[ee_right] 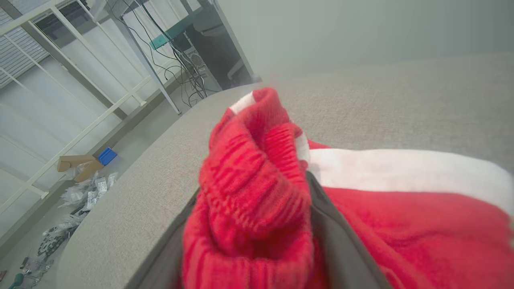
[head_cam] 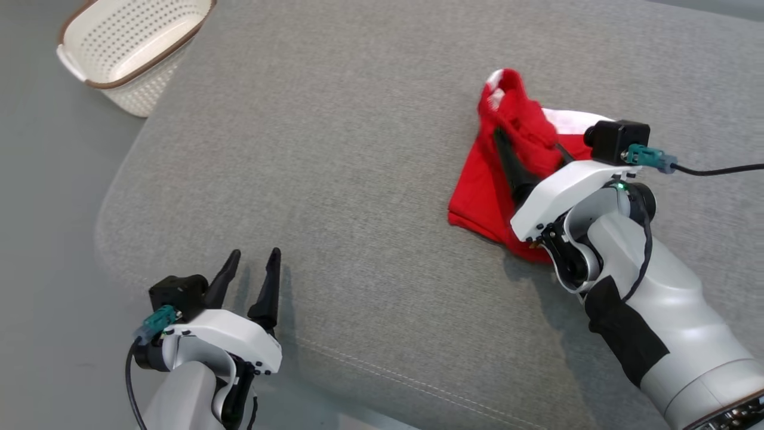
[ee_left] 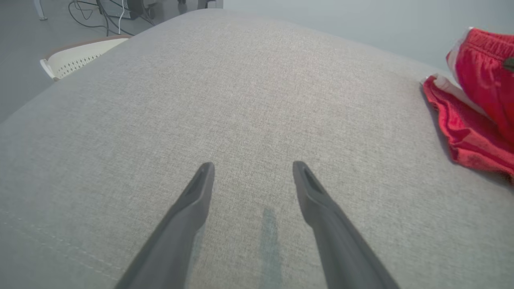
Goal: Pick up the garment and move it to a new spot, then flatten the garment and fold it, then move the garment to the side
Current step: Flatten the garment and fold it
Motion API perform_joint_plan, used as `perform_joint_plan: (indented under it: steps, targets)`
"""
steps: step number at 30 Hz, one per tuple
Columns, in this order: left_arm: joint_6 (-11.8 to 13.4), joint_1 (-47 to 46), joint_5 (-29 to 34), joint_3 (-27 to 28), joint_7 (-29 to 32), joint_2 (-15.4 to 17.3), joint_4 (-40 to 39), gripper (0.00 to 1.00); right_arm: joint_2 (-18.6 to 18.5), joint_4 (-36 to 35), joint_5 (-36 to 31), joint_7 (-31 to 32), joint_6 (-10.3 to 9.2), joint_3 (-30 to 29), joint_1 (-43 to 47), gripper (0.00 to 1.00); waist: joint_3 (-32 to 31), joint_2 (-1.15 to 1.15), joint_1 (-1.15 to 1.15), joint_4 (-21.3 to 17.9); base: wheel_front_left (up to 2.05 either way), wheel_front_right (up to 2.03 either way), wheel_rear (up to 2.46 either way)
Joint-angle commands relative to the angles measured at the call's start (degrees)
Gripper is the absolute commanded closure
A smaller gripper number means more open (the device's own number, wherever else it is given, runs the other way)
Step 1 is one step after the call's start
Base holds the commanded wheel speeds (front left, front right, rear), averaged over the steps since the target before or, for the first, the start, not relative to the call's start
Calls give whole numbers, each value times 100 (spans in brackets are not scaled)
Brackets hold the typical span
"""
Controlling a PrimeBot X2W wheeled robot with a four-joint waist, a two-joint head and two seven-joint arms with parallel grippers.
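Where the broad grey cushion [head_cam: 358,149] rounds off at its near-left corner, the left tool [head_cam: 254,253] hovers just above the coarse woven upholstery, its two long, dark, tapering fingers [ee_left: 188,216] spread wide with nothing between them. A pale stitched seam [head_cam: 382,370] runs along the cushion's near edge. On the right half of the cushion lies the garment [head_cam: 477,191], a bright red piece of soft fabric with a white band [ee_right: 401,168] along one side. Most of it is spread in a rough, flat square on the cushion, while its far part is bunched up into a puckered, ribbed ridge [ee_right: 249,180] standing above the rest. The right tool [head_cam: 528,138] reaches into that bunch from the cushion's near-right side. Its fingers [ee_right: 341,249] stand apart, one on each side of the ridge, with the gathered cloth filling the gap between them and hiding the tips in the right wrist view. Beyond the cushion's far-left corner, down on the smooth grey floor, sits a cream plastic laundry basket [head_cam: 128,45] with perforated walls and a brown rim.
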Motion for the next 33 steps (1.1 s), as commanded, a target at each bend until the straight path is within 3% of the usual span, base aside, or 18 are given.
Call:
perform_joint_plan:
  steps: [1, 3, 10, 16, 25, 33]
  targets:
    - [-41, -68, 29, 273, -34, 158, -161, 0, 113, -203, 90, -110, 24, 48, -94, 0, -65, 0, 0, -173, 0, 0, 0]
    - [-41, -52, 81, 395, -34, 163, -220, 0, 113, -410, 141, -125, 24, -110, -135, 0, -113, 0, 0, -329, 0, 0, 0]
    - [-41, -15, 285, 596, -34, 161, -403, 0, 113, -1357, -602, -131, 24, -1351, 261, 0, -236, 0, 0, -825, 0, 0, 0]
    - [-41, 18, 342, 603, -34, 144, -425, 0, 113, -1509, -1319, -132, 24, -2255, 958, 0, -265, 0, 0, -977, 0, 0, 0]
    - [-41, -5, 289, 483, -34, 158, -427, 0, 113, -1261, -1328, -132, 24, -2490, 1380, 0, -173, 0, 0, -808, 0, 0, 0]
    - [-41, -55, 211, 399, -34, 179, -426, 0, 113, -857, -1129, -132, 24, -2386, 1092, 0, 17, 0, 0, -551, 0, 0, 0]
